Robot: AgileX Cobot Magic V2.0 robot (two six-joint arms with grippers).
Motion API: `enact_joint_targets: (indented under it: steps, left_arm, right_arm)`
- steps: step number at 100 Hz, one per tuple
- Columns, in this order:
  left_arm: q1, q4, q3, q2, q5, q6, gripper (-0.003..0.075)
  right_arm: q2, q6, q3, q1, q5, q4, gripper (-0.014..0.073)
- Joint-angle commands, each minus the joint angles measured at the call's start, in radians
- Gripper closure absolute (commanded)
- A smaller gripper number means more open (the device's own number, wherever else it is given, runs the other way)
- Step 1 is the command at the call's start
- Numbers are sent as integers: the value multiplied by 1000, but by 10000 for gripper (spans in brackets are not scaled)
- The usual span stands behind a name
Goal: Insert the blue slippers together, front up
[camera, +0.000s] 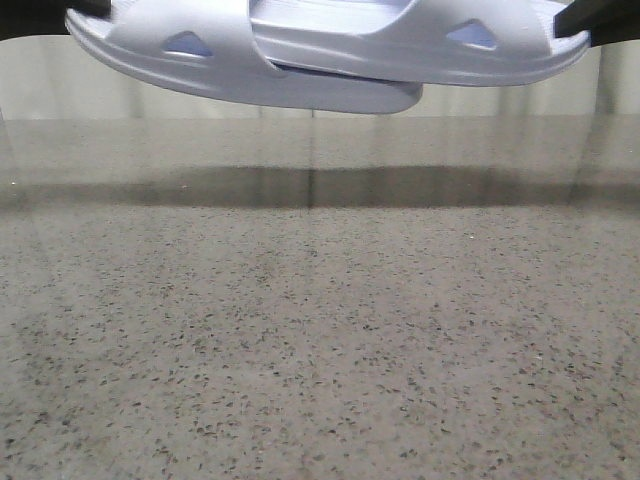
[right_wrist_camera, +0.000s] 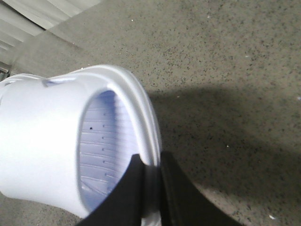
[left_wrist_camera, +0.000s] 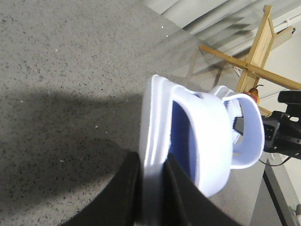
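Two pale blue slippers hang high above the table at the top of the front view. The left slipper (camera: 200, 60) and the right slipper (camera: 470, 45) lie heel to heel and overlap in the middle, the right one's heel passing into the left one's strap. My left gripper (left_wrist_camera: 153, 176) is shut on the toe rim of the left slipper (left_wrist_camera: 188, 136). My right gripper (right_wrist_camera: 151, 174) is shut on the toe rim of the right slipper (right_wrist_camera: 51, 136), whose ribbed footbed shows. In the front view only dark finger tips show at the top corners.
The speckled grey table (camera: 320, 330) lies below with the slippers' shadow across its far part. A wooden stand (left_wrist_camera: 254, 61) and dark camera gear (left_wrist_camera: 287, 122) are beyond the table edge in the left wrist view.
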Motion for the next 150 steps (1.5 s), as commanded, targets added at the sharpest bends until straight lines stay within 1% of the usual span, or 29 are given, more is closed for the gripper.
enact_joint_targets:
  steps: [1, 22, 51, 69, 74, 89, 96, 108, 114, 128, 137, 150]
  left_arm:
    - [-19, -116, -30, -45, 107, -8, 704]
    - [-21, -116, -30, -45, 107, -8, 704]
    - [-21, -105, -30, -45, 107, -8, 704]
    - [-21, -103, -30, -45, 107, -8, 704]
    - [-19, -102, -30, -50, 107, -8, 704]
    - [-8, -95, -46, -65, 107, -14, 704]
    - [3, -93, -51, -76, 107, -17, 704]
    - [24, -85, -51, -83, 107, -18, 704]
    - [39, -81, -51, -83, 107, -33, 704]
    - [43, -71, -51, -83, 105, -35, 704]
    - [43, -26, -51, -83, 63, -35, 704]
    - [43, 40, -30, -78, -8, -35, 704]
  right_arm:
    - [6, -46, -33, 38, 36, 117, 701]
    - [91, -107, -35, 116, 67, 180, 701]
    - [157, -113, -116, 212, 73, 183, 701]
    - [171, -113, -169, 225, 96, 160, 697]
    - [171, -113, -172, 213, 117, 156, 672]
    - [169, -96, -172, 135, 201, 144, 501]
    - [169, -92, -172, 86, 266, 144, 452]
    - [165, -92, -172, 3, 361, 144, 448]
    - [151, -71, -172, -36, 361, 123, 448]
    - [108, -68, -172, -110, 361, 103, 448]
    - [87, -65, -172, -131, 361, 101, 448]
    - [64, -59, -172, -133, 361, 99, 449]
